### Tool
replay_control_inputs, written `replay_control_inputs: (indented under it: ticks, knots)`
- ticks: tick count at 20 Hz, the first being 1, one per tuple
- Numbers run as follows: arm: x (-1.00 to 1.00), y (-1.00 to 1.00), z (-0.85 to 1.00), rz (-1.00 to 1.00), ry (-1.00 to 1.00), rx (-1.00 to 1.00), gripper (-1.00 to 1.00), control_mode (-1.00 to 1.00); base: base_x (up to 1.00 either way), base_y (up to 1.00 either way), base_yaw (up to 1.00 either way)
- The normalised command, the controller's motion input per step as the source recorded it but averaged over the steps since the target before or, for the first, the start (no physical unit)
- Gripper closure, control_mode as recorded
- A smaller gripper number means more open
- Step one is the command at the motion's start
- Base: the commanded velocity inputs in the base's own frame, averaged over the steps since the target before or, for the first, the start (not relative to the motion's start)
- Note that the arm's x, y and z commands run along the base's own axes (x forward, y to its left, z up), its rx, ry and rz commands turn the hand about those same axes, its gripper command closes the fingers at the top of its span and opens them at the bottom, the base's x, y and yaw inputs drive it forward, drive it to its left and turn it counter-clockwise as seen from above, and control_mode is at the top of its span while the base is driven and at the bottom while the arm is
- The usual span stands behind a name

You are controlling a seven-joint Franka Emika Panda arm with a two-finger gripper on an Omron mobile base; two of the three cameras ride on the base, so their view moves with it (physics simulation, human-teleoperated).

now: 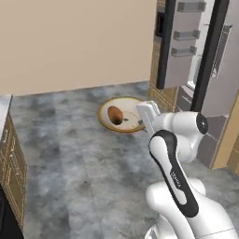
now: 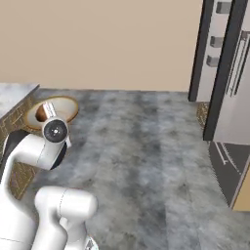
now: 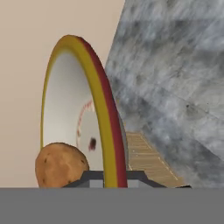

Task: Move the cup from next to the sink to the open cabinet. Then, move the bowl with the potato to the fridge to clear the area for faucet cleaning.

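Carrying the bowl (image 1: 122,115) above the floor toward the open fridge (image 1: 196,51), gripper (image 3: 114,177) fingers clamped on its rim; rigid, likely light, but the loose potato (image 1: 115,115) could roll if tipped.
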Motion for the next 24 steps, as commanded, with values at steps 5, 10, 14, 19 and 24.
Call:
replay_control_inputs:
  ticks: [5,10,14,19,24]
  knots:
    - [0.0,0.0,0.0,0.0,0.0,0.0,1.0,1.0,0.95,0.08,-0.51]
    - [0.0,0.0,0.0,0.0,0.0,0.0,1.0,1.0,1.0,0.34,-0.36]
    - [0.0,0.0,0.0,0.0,0.0,0.0,1.0,1.0,1.0,0.61,-0.42]
    - [0.0,0.0,0.0,0.0,0.0,0.0,1.0,1.0,1.0,0.72,-0.48]
    - [0.0,0.0,0.0,0.0,0.0,0.0,1.0,1.0,1.0,0.86,-0.6]
